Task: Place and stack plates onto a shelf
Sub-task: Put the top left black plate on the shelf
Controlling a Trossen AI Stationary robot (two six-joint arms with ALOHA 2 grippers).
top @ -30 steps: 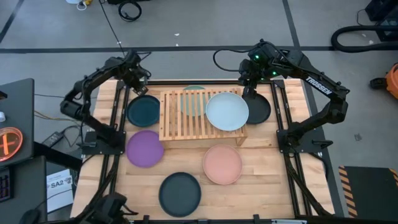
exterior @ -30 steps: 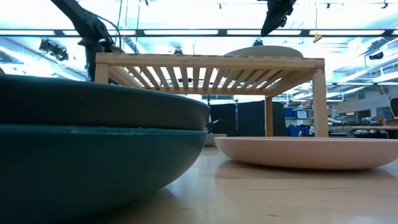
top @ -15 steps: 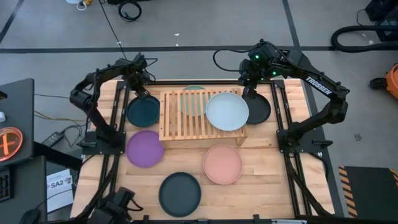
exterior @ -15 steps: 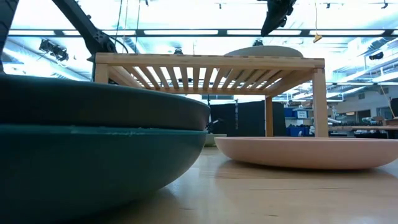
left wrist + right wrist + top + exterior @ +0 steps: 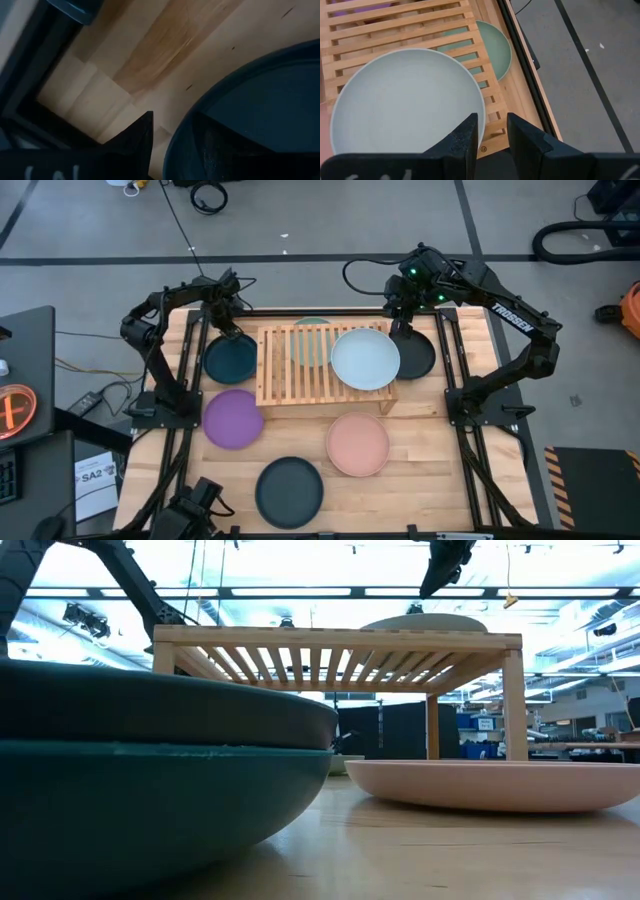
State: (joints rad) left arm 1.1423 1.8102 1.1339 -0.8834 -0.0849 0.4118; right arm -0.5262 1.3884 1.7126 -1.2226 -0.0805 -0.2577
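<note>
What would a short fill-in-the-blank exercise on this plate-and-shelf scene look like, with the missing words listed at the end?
1. The round pale blue-white plate rests on top of the light wooden slatted ____.
2. The round mint green plate lies ____ that rack, seen through its slats.
3. The left hand sits at the far rim of the round dark ____ plate.
4. The round salmon pink plate lies on the wooden tabletop beside a round ____ plate.

Missing words: shelf; under; teal; charcoal
</note>
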